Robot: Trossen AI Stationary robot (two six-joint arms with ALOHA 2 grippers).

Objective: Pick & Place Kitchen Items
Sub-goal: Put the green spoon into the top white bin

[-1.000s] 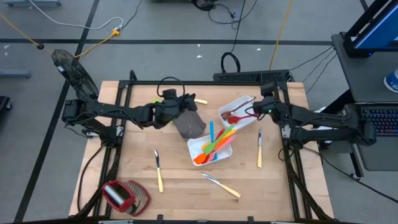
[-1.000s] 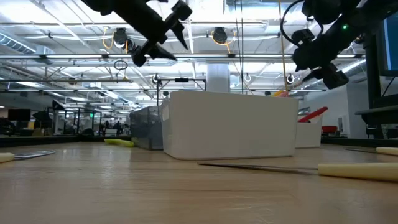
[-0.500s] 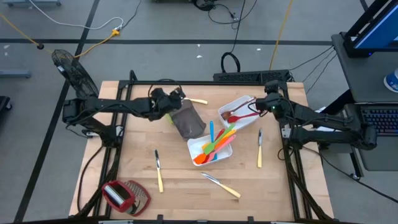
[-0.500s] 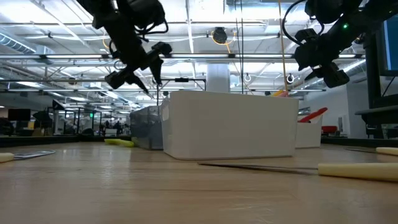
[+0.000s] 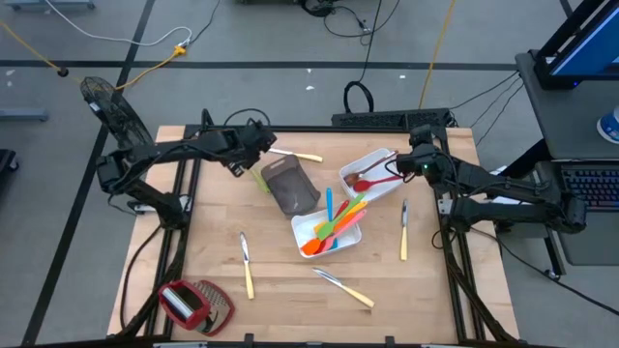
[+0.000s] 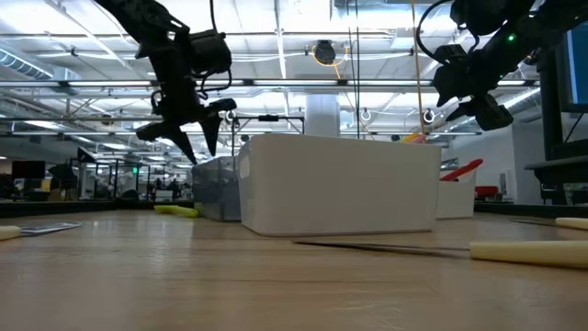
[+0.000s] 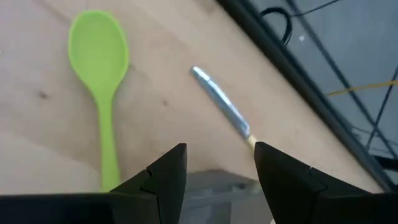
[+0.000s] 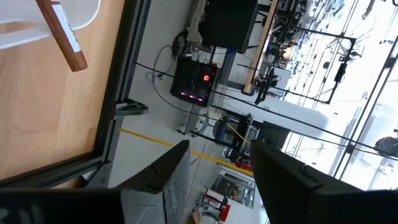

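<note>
Low view gave me the nearest things first: a pale-handled knife (image 6: 528, 249) lay flat across the front of the table (image 6: 184, 285), and behind it stood the white tray (image 6: 340, 184), hiding whatever it held. My left gripper (image 6: 179, 138) hung in the air beside that tray, my right gripper (image 6: 469, 97) higher on the other side, near a red spoon (image 6: 462, 168) poking up from the farther tray.

From above, those hidden contents showed: orange, green, pink and blue utensils (image 5: 334, 227) heaped in the near white tray, and the red spoon across the second white tray (image 5: 372, 174) just under my right gripper. Three more pale-handled pieces lay loose on the wood: one (image 5: 246, 263) at the front left, one (image 5: 345, 286) behind the grey-brown tray, one (image 5: 403, 230) to the right. The grey-brown tray (image 5: 290, 186) sat just beside my left gripper.

My left wrist camera showed what lay under my left jaws: a green spoon (image 7: 99, 74) flat on the wood and a small metal utensil (image 7: 221, 107) beyond it, both ahead of the fingertips (image 7: 168, 171) and untouched. Both pairs of jaws stood spread and held nothing.

A second before, my left gripper had been over the grey-brown tray; it had since drawn back toward the far left corner. My right gripper had scarcely moved.
</note>
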